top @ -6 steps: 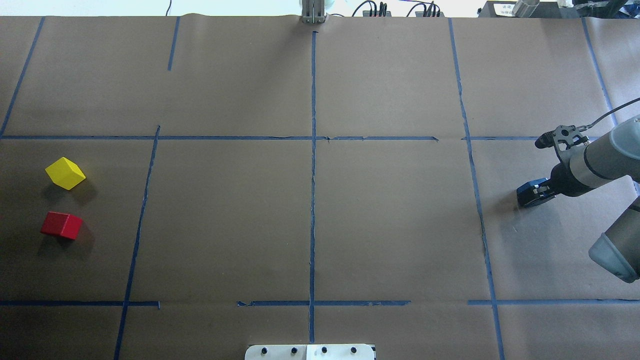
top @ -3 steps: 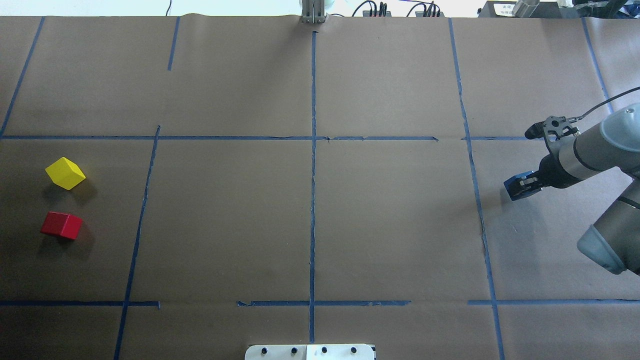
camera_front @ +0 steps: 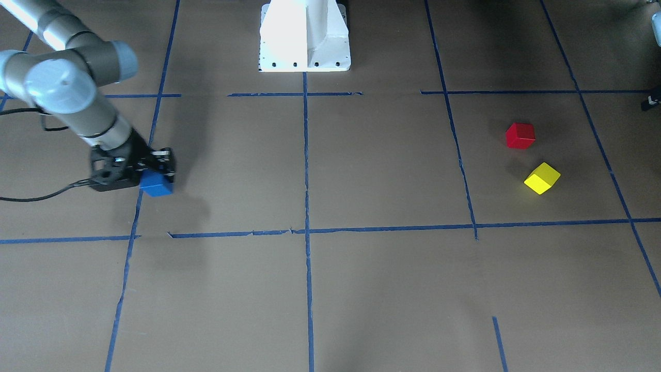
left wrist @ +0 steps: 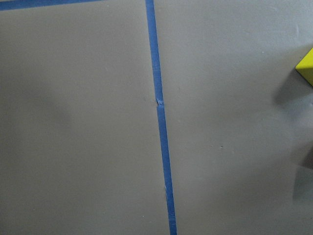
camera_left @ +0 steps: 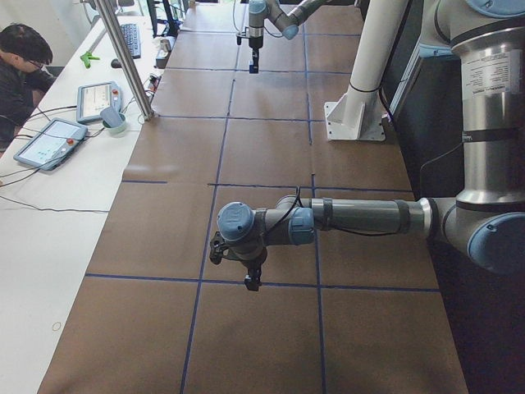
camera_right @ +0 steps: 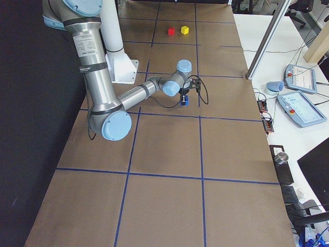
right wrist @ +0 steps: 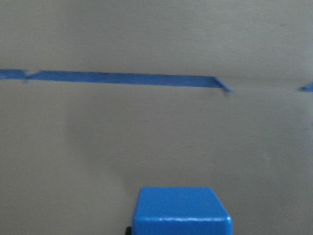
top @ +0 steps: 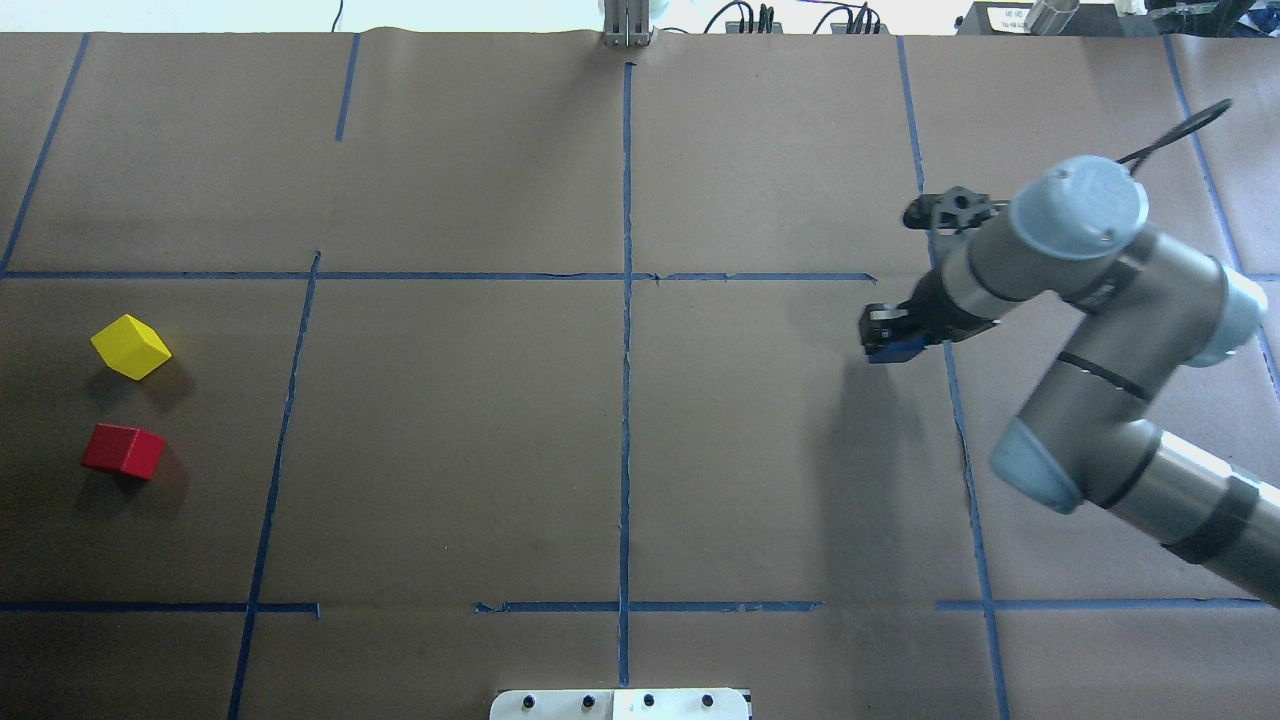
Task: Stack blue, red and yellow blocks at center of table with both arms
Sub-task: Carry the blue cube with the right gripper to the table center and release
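Note:
My right gripper (top: 888, 338) is shut on the blue block (top: 897, 349) and holds it above the table, just left of the right-hand tape line. The block also shows in the front view (camera_front: 156, 187) and at the bottom of the right wrist view (right wrist: 182, 210). The yellow block (top: 130, 346) and the red block (top: 122, 450) lie apart on the table at the far left. A corner of the yellow block (left wrist: 306, 71) shows in the left wrist view. My left gripper (camera_left: 253, 281) points down over the left end; I cannot tell whether it is open.
Blue tape lines cross at the table's middle (top: 626, 276). The white robot base (camera_front: 304, 36) stands at the near edge. A metal post (camera_left: 123, 57), control tablets (camera_left: 49, 141) and a seated person (camera_left: 20, 74) are on the far side.
My right gripper has carried the blue block left and slightly away from me, from near the right edge across the right tape line. The red and yellow blocks have not moved.

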